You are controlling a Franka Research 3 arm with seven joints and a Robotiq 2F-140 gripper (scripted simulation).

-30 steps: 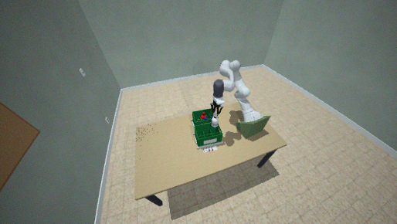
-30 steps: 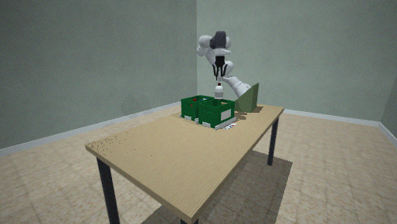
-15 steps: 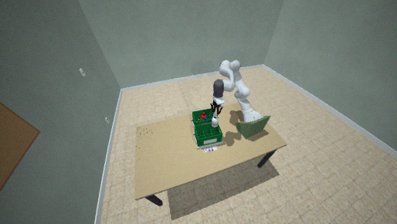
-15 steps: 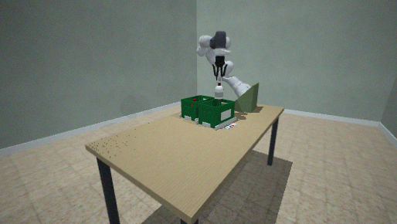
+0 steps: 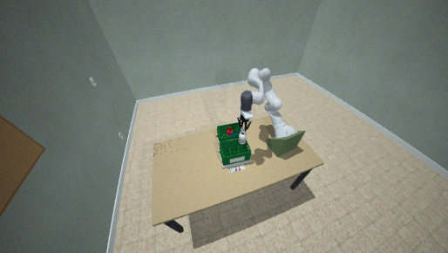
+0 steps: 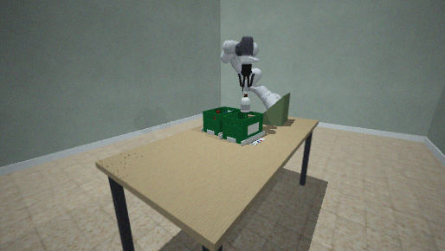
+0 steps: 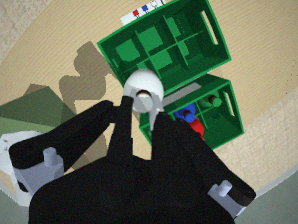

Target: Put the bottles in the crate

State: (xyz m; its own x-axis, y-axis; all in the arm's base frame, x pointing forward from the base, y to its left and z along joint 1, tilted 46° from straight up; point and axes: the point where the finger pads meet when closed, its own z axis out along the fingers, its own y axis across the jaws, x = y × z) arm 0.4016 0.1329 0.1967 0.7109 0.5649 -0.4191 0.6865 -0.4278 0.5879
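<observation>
The gripper is clenched on the neck of a white bottle, which hangs upright below it, above the two green crates. In the wrist view the bottle sits in the middle of the frame, over the edge where the empty crate at the upper right meets the crate with bottles at the lower right. In the exterior view its base seems just above the crate rims.

The main risk, in my judgement, is that the bottle comes down on a divider or a rim and not inside a cell; then it would tilt or fall when released. The grasp is only on the narrow neck, so the bottle could also swing or slip. Its label colour I cannot tell, so I cannot check it against the pick list, the small strip at the top of the wrist frame beyond the empty crate.

Around it: a red and a blue bottle stand in the other crate, and a green wedge-shaped base is on the table to the right; nothing blocks the empty cells
</observation>
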